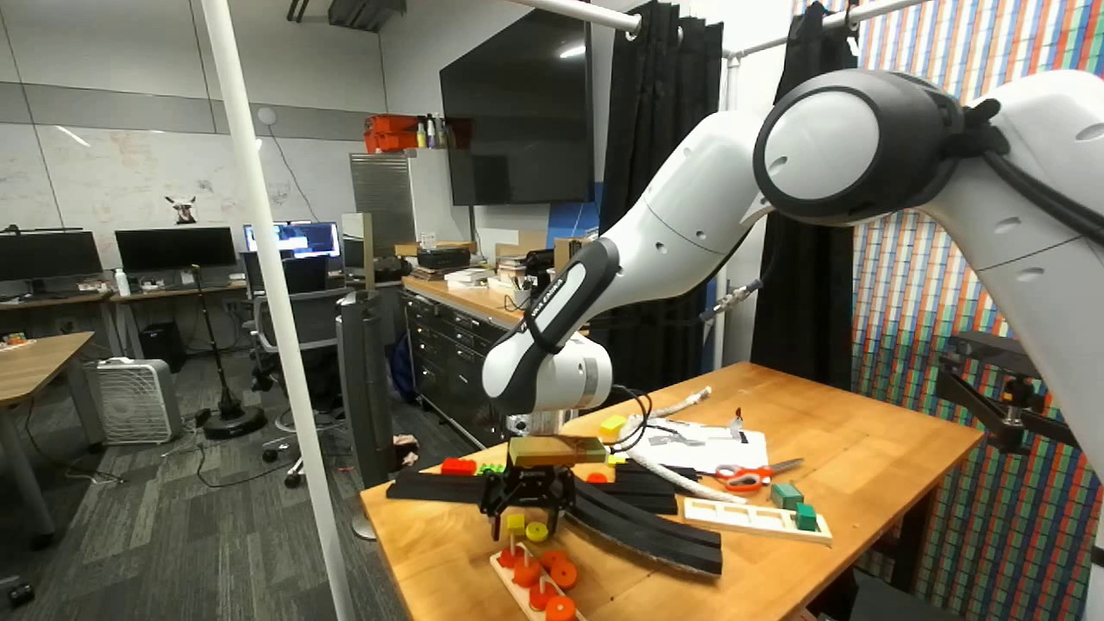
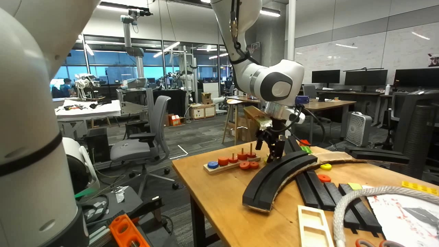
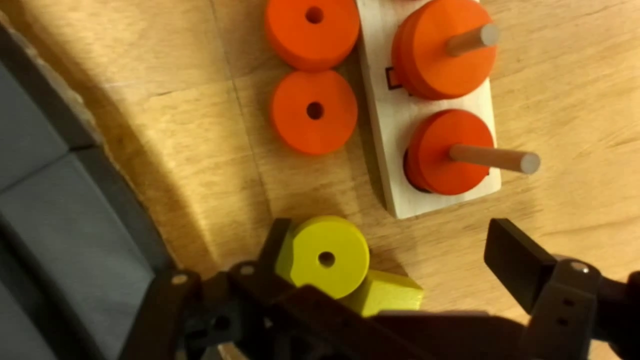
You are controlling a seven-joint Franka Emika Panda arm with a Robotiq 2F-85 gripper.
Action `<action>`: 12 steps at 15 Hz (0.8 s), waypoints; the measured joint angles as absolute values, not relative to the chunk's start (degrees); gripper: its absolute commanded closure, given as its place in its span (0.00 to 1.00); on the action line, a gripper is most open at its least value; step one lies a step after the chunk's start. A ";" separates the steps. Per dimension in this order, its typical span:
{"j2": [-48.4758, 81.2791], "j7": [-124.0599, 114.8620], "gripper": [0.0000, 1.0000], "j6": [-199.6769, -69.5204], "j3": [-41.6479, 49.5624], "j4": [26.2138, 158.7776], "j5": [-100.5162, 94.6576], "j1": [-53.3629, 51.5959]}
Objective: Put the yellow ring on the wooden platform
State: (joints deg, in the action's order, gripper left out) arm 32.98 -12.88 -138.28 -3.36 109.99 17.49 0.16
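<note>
The yellow ring [image 3: 345,250] lies flat on the table with its hole facing up. It also shows in an exterior view [image 1: 536,531]. My gripper [image 3: 392,240] is open around it and holds nothing. The ring sits close against the left finger in the wrist view; I cannot tell if they touch. A yellow block [image 3: 395,295] is beside the ring, also between the fingers, partly hidden by the gripper body. The wooden platform [image 3: 380,145] is just beyond the gripper, with pegs carrying orange-red rings. In an exterior view it [image 2: 223,169] also carries a blue ring [image 2: 212,164].
Two loose orange-red rings [image 3: 295,120] lie beside the platform. Black curved strips [image 2: 284,178] lie close beside the gripper. Another yellow ring [image 2: 325,166] lies farther off by the strips. A pale wooden tray [image 1: 716,513], scissors [image 1: 743,477] and a rope [image 2: 363,193] are also on the table.
</note>
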 measured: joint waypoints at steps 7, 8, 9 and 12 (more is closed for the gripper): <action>33.17 -12.89 0.00 -138.19 -2.86 109.96 17.49 0.19; 33.25 -12.90 0.00 -138.19 -2.81 109.95 17.49 0.19; 33.30 -12.91 0.00 -138.18 -2.79 109.94 17.49 0.19; 33.31 -12.92 0.00 -138.13 -2.77 109.91 17.49 0.19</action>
State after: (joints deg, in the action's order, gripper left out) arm 33.31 -12.92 -138.13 -2.77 109.91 17.49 0.19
